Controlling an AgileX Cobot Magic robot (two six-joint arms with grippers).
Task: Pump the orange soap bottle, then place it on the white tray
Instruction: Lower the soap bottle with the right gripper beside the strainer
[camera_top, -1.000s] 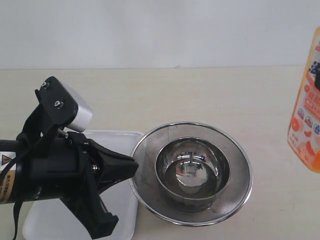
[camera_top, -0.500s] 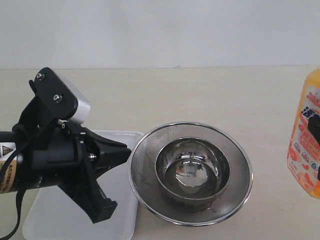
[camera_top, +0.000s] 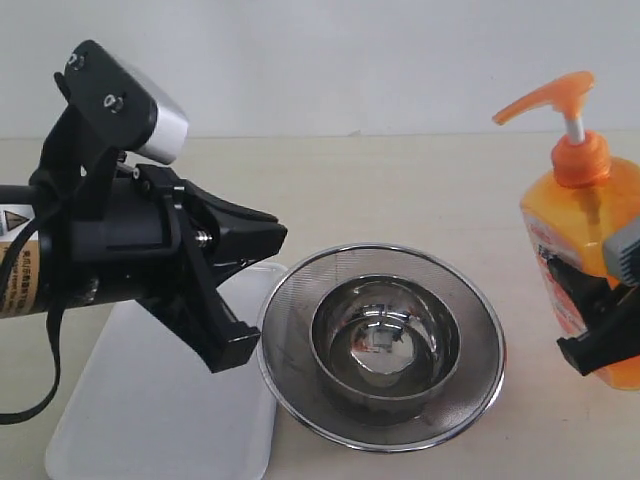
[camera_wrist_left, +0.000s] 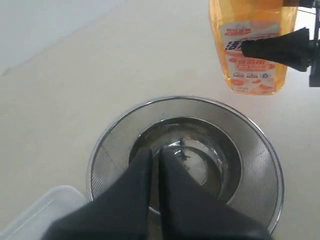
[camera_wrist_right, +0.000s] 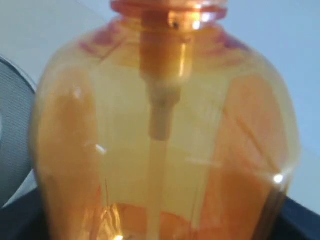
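Note:
The orange soap bottle (camera_top: 580, 235) stands upright at the right edge, beside the strainer, with its orange pump head (camera_top: 545, 100) pointing left. My right gripper (camera_top: 588, 325) holds its lower body, and one black finger (camera_wrist_left: 280, 46) crosses the label. Whether the base touches the table I cannot tell. The bottle (camera_wrist_right: 160, 130) fills the right wrist view. At the lower left lies the white tray (camera_top: 150, 420), partly under my left arm. My left gripper (camera_top: 270, 235) hovers over the tray's right side with its jaws shut and holding nothing, its tips (camera_wrist_left: 155, 155) over the strainer.
A round steel mesh strainer (camera_top: 290, 340) with a steel bowl (camera_top: 385, 345) inside sits in the middle, between tray and bottle. The beige table runs back to a white wall. The strainer (camera_wrist_left: 260, 150) lies right below the left gripper.
The bottle has come down on the right, so its pump head now shows. The left arm has lifted and shifted slightly right.

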